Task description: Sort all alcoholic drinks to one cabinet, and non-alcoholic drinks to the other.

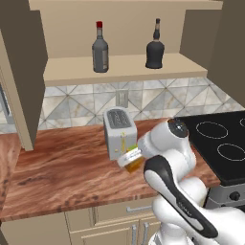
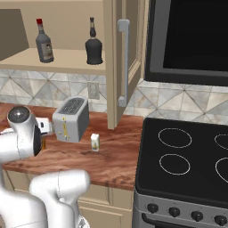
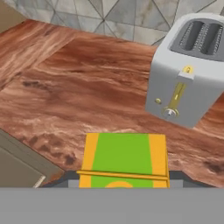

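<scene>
My gripper [image 3: 124, 183] is shut on the orange-yellow carton [image 3: 124, 159] with its green patch, held just above the wooden counter in front of the toaster. From the base, the gripper [image 1: 128, 157] and the carton [image 1: 134, 165] sit beside the toaster's front. The slim grey bottle [image 1: 100, 50] with a red cap and the squat black bottle [image 1: 155, 48] stand upright on the pale shelf [image 1: 124, 69] of the open wider cabinet. The small white-cream carton [image 2: 95, 142] stands on the counter right of the toaster. The narrower cabinet is out of view.
A grey toaster [image 1: 118, 131] stands mid-counter against the tiled wall. The black stove [image 2: 187, 164] lies to the right, under a dark appliance [image 2: 191, 35]. An open cabinet door with a grey bar handle [image 2: 124, 62] hangs above the counter's right end.
</scene>
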### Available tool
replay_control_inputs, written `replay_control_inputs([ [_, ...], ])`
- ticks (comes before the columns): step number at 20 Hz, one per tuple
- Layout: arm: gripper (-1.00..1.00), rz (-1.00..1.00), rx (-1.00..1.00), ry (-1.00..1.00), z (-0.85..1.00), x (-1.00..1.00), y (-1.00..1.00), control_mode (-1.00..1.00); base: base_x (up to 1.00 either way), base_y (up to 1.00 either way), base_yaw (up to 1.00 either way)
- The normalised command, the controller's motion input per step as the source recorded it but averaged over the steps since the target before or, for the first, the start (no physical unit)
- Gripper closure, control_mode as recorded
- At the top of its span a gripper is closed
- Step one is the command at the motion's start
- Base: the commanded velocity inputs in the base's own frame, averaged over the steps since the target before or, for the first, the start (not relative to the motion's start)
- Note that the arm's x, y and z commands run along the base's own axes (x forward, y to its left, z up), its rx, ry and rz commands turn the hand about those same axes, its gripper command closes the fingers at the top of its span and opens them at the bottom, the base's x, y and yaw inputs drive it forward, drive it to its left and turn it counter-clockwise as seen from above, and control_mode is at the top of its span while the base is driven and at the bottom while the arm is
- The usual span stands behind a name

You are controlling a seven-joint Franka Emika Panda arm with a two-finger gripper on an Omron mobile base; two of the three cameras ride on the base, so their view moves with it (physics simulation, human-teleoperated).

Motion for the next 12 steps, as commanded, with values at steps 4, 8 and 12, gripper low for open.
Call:
replay_control_inputs([
  [4,1.00,0.07,0.06,0.10,0.59,-0.08,-0.03,-1.00,0.00,0.00,0.00],
  [8,1.00,0.01,0.00,0.02,0.38,-0.04,0.00,-1.00,0.00,0.00,0.00],
  [12,1.00,0.00,-0.02,0.00,0.38,-0.07,0.00,-1.00,0.00,0.00,0.00],
])
